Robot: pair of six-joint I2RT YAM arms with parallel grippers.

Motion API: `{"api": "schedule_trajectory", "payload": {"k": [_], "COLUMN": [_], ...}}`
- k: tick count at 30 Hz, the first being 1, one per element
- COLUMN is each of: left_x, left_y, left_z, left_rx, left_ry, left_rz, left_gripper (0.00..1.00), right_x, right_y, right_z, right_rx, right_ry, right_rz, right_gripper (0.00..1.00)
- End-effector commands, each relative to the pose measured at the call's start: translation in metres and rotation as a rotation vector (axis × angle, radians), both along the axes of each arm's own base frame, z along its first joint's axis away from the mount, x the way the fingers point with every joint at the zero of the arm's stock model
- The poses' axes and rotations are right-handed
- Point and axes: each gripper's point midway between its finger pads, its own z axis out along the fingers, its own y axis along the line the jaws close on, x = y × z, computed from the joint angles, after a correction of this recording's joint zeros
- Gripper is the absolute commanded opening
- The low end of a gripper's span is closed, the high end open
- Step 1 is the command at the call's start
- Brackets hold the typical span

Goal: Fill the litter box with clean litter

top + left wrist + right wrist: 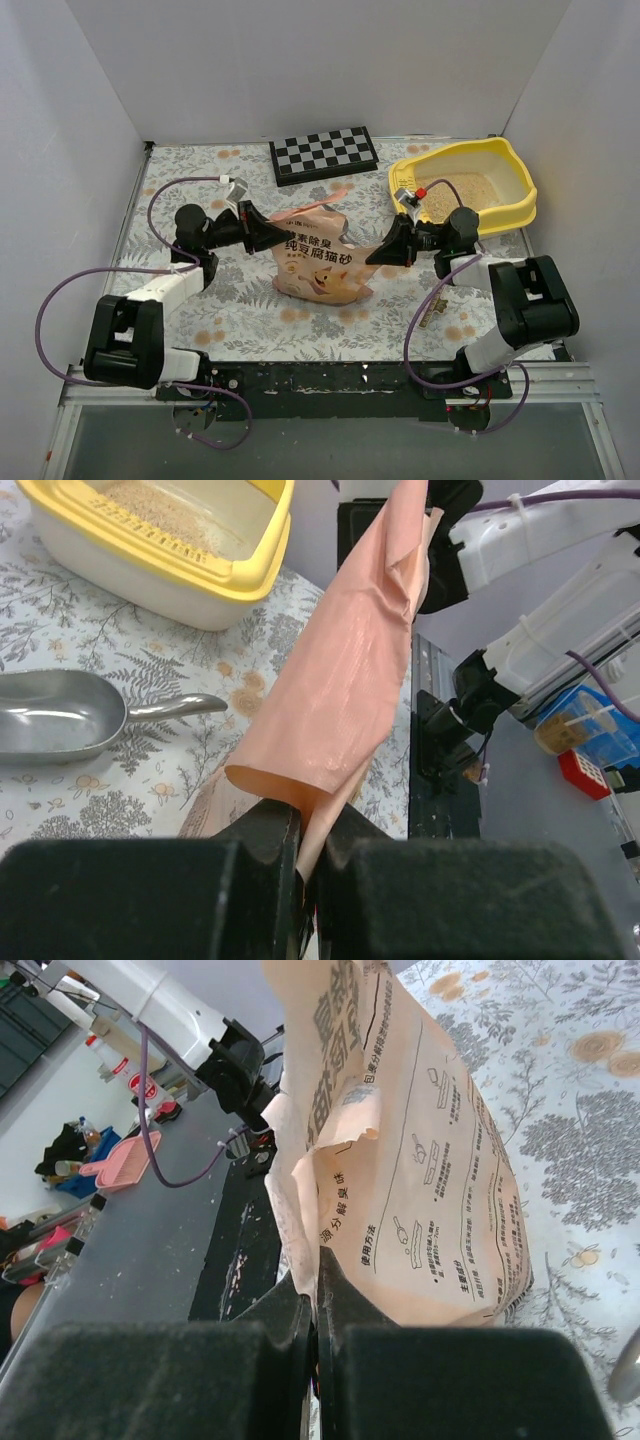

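My left end effector (270, 236) is clenched on the left edge of the peach bag (318, 266). My right end effector (374, 256) is clenched on its right edge. The litter box (524, 200) sits at the far right of the table (230, 320), with some clean litter (468, 188) inside.

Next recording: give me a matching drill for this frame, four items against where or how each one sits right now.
Items:
1. litter bag
2. litter box
3. metal scoop
4. checkerboard

States:
A. lying by the box, bowl empty
B. at the table's far edge
C. pinched by the left gripper and right gripper
D. holding some clean litter

Pairs: 1-C, 2-D, 3-A, 4-B
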Motion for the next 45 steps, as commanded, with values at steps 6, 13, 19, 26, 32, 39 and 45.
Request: {"api": "schedule_trajectory", "payload": {"k": [6,13,19,26,32,39,45], "left_x": [-0.031,-0.050,-0.052,-0.054,-0.056,-0.057,-0.057], "left_y": [0.015,0.018,0.014,0.010,0.008,0.007,0.007], "left_z": [0.047,0.000,-0.006,-0.012,-0.012,-0.014,-0.015], "left_rx": [-0.164,-0.075,-0.026,-0.011,-0.009,0.001,0.004], "left_ry": [-0.096,0.053,0.059,0.075,0.076,0.074,0.075], "left_rz": [-0.027,0.028,0.041,0.030,0.018,0.018,0.017], "left_gripper": [0.00,0.00,0.00,0.00,0.00,0.00,0.00], "right_x": [0.003,-0.009,-0.016,-0.016,-0.013,-0.005,-0.002], "right_y": [0.001,-0.001,0.000,0.006,0.019,0.024,0.025], "right_z": [0.044,0.016,0.024,0.036,0.041,0.047,0.049], "right_rx": [0.102,0.086,0.099,0.135,0.167,0.193,0.193], "right_ry": [-0.611,-0.517,-0.543,-0.582,-0.594,-0.631,-0.647], "right_rz": [0.070,0.072,0.071,0.054,0.061,0.040,0.049], "right_gripper": [0.01,0.03,0.21,0.30,0.33,0.33,0.32]}}
